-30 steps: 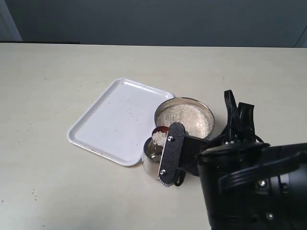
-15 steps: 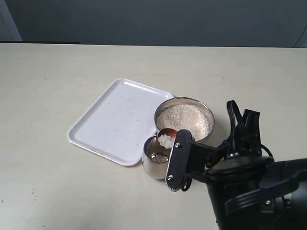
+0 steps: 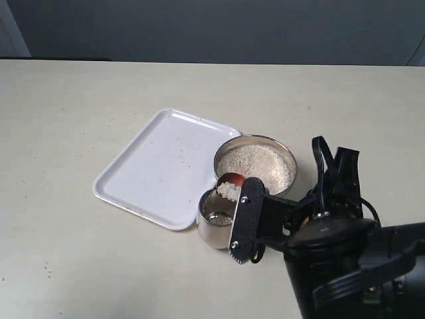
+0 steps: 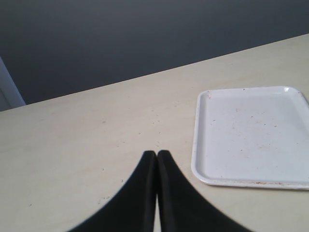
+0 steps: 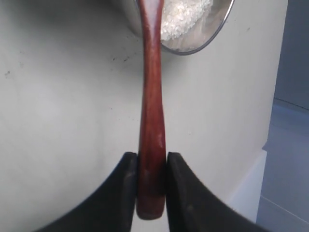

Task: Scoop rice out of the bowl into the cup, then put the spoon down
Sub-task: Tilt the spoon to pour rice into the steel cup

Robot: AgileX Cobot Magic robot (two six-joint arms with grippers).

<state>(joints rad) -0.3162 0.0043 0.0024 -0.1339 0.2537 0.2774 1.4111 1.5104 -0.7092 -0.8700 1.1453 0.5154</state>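
Observation:
The steel bowl holds a heap of rice right of the white tray. The small steel cup stands just in front of the bowl, touching the tray's corner. My right gripper is shut on the handle end of the reddish-brown spoon. The spoon's bowl carries a small load of rice and hangs over the cup's far rim, next to the bowl. In the right wrist view a steel rim with rice shows past the handle. My left gripper is shut on nothing over bare table.
A white rectangular tray lies left of the bowl and cup, with a few specks on it. My right arm's black body fills the lower right corner. The cream table ends at a dark back wall.
The right gripper and the spoon shifted slightly right, the spoon staying at the cup's bowl-side rim. Rice still sits on the spoon. Over the last half second it barely moved.

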